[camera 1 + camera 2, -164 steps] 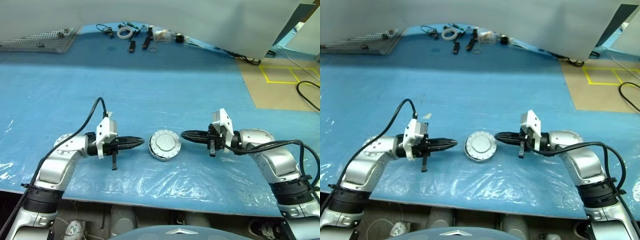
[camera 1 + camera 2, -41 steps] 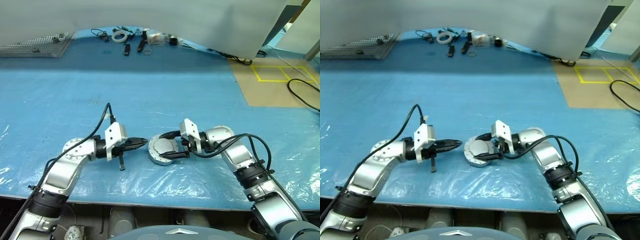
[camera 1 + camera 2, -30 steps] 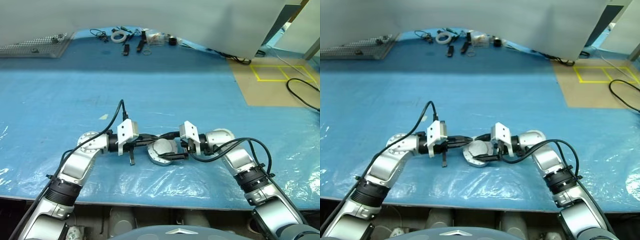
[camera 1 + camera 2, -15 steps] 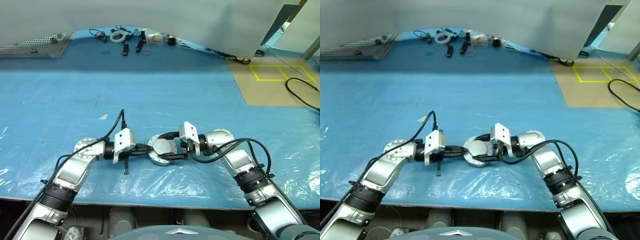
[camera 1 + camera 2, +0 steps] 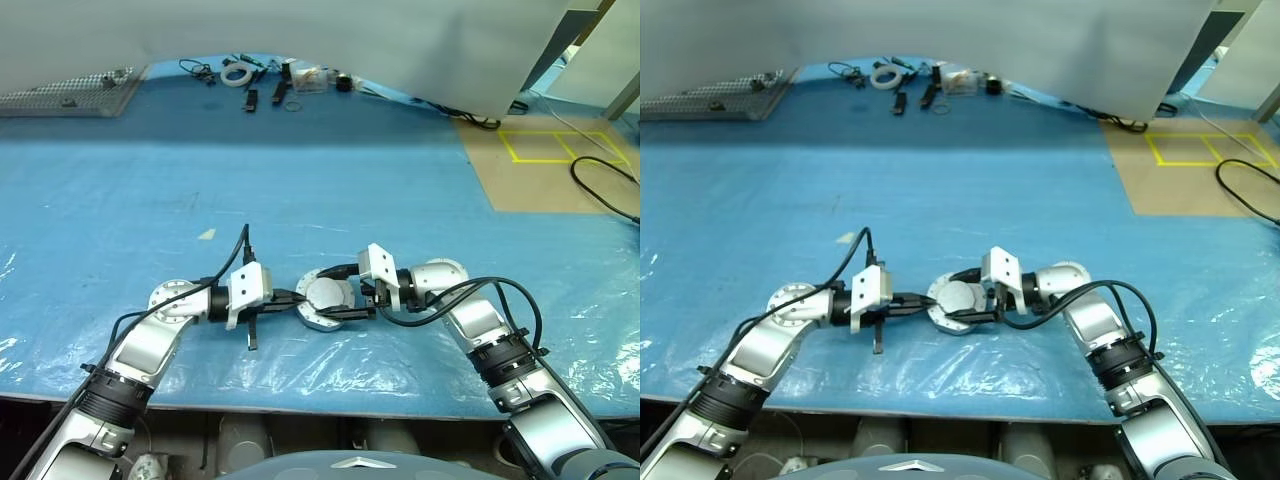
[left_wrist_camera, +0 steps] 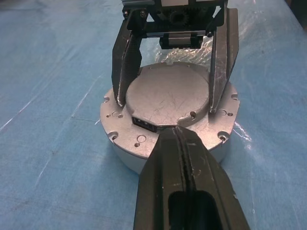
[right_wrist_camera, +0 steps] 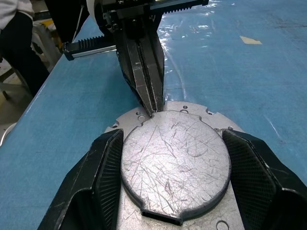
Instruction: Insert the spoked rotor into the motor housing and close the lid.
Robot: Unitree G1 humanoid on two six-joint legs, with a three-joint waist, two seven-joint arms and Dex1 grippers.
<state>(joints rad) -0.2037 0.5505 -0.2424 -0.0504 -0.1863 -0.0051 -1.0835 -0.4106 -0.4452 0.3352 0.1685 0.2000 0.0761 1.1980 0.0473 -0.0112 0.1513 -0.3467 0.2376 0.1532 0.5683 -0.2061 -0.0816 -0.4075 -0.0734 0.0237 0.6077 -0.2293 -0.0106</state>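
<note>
The motor housing [image 5: 322, 320], a shallow silver-grey round cup, sits on the blue table near the front with the lid [image 5: 327, 294] on top. The lid's scratched plain face [image 7: 175, 163] points up. My right gripper [image 5: 318, 297] reaches in from the right, one finger pressed against each side of the lid's raised disc [image 6: 168, 96]. From the left, my left gripper [image 6: 178, 128] is shut with nothing in it, and its tips touch the lid's near edge above the housing's flange [image 7: 129, 117]. The spoked rotor is hidden.
Crinkled clear plastic covers the blue table [image 5: 300, 180] near its front edge. Small tools and parts [image 5: 285, 78] lie along the far edge, and a perforated metal tray [image 5: 70, 90] is at the far left. A person [image 7: 12, 28] stands beside the table. A tan sheet with yellow tape [image 5: 545, 160] is at the right.
My shut left gripper has sunk and moved in a little to the right, from beside the housing to the lid's edge. The right gripper has also sunk and moved in onto the lid, and the housing has stayed put.
</note>
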